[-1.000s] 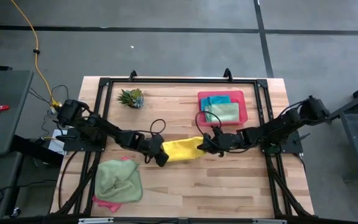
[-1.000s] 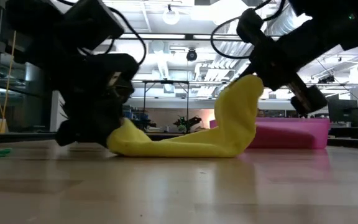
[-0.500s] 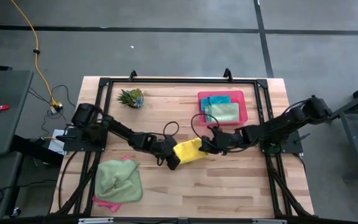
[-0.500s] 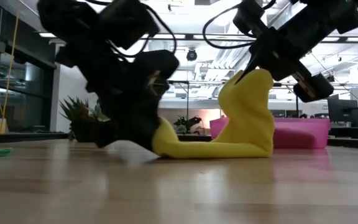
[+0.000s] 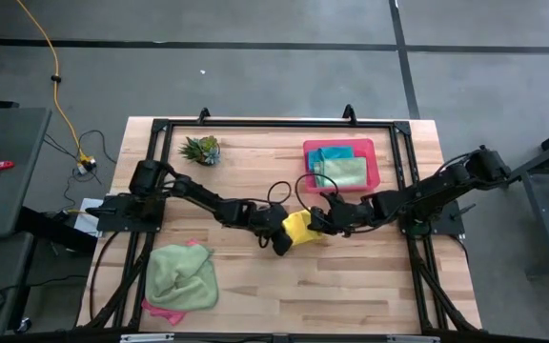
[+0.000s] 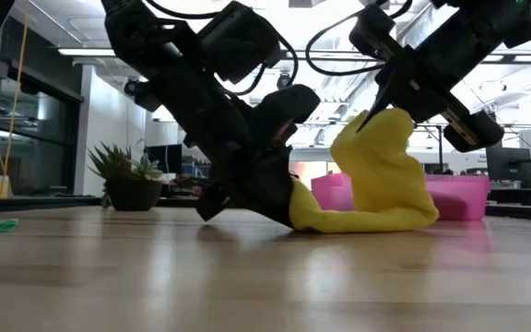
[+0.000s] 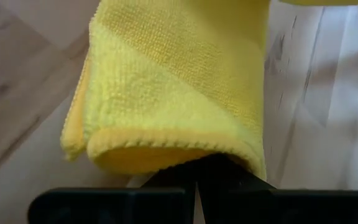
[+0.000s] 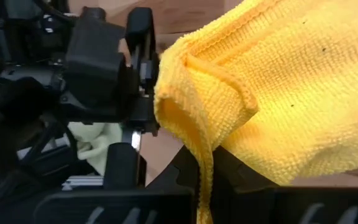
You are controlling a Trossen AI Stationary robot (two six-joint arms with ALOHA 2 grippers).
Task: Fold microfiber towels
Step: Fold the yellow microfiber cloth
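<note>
Yellow microfiber towel [image 5: 298, 227], fuzzy and limp, is pinched at both ends: the left gripper [image 5: 282, 236] clamps its low end on the wooden table [image 5: 255, 286], the right gripper [image 5: 318, 220] clamps the raised end at about two o'clock from it. Bunched between them at table centre, the cloth's long axis runs gripper to gripper, with both arms equally near.

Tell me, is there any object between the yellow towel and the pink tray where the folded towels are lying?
Nothing visible blocks it. The yellow towel is pinched by the left gripper and the right gripper, both shut on it. Between it and the pink tray the high view shows only bare wood and the right arm itself.
</note>
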